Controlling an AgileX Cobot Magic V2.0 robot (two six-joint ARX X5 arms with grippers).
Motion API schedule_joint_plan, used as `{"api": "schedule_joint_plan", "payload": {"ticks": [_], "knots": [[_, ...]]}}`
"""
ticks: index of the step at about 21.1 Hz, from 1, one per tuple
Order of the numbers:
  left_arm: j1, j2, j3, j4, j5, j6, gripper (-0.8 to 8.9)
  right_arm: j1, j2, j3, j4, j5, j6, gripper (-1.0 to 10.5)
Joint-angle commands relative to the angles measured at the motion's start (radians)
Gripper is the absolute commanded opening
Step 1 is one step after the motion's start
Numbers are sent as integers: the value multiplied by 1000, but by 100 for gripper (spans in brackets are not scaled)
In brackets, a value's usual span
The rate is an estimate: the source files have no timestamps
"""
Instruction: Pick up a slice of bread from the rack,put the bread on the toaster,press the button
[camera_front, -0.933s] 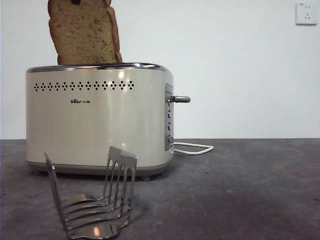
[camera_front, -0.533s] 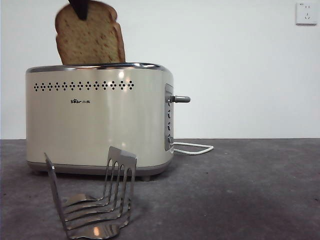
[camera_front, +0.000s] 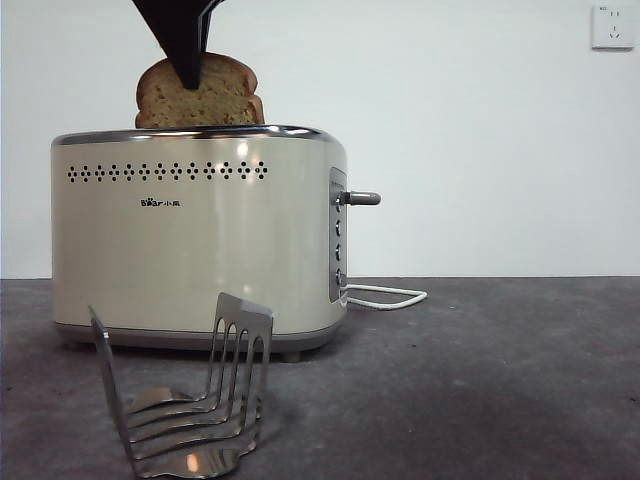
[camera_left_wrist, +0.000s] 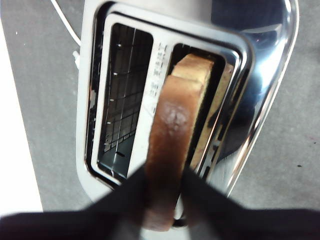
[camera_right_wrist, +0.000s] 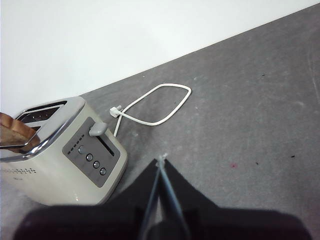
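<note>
Front view: the left end effector (camera_front: 190, 75) comes down from above as a dark wedge, its tip over the rounded top of the slice of bread (camera_front: 215, 95). The slice stands upright directly below it, its lower part already sunk behind the chrome rim of the toaster (camera_front: 190, 240), only the domed upper part showing. The rack (camera_front: 190, 400) stands bare on the worktop (camera_front: 480, 380), well below and in front of the end effector. The button (camera_front: 362, 198) sticks out sideways from the toaster's end panel, high in its travel, so by my reading it is not pressed.

Left wrist view: the left end effector (camera_left_wrist: 162, 187) is closed on the slice of bread (camera_left_wrist: 172, 145), one black jaw on each broad face near the crust. The slice runs straight away from the jaws, its long axis pointing down into one slot of the toaster (camera_left_wrist: 260, 90), edge-on to the camera and aligned with the slot's length; the neighbouring slot is empty.

Right wrist view: the right end effector (camera_right_wrist: 161, 162) hovers with its jaws drawn together and nothing between them. The toaster (camera_right_wrist: 50, 180) sits off to one side of it, the button (camera_right_wrist: 98, 129) and a white cable (camera_right_wrist: 155, 107) ahead.

Judgement: picking is done, insertion is partly done; releasing the slice and pressing the lever remain.
</note>
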Motion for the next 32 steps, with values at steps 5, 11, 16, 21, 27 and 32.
{"api": "schedule_joint_plan", "payload": {"ticks": [5, 11, 16, 21, 27, 32], "knots": [[13, -12, -3, 32, -64, 3, 482, 0, -2, 4, 0, 4, -5, 0], [-2, -156, -3, 63, -75, -79, 463, 0, -2, 4, -131, 4, 246, 0], [-48, -340, -2, 4, -39, -423, 36, 0, 14, 4, -3, -121, 247, -2], [-65, -434, -2, -47, 81, -782, -8, 0, 124, 4, 205, -294, 280, -3], [-65, -510, -2, -47, 180, -887, -8, 1, 401, 5, 391, -484, 336, -3], [-65, -537, -3, -49, 272, -917, -8, 8, 692, 31, 507, -609, 370, -3]]}}
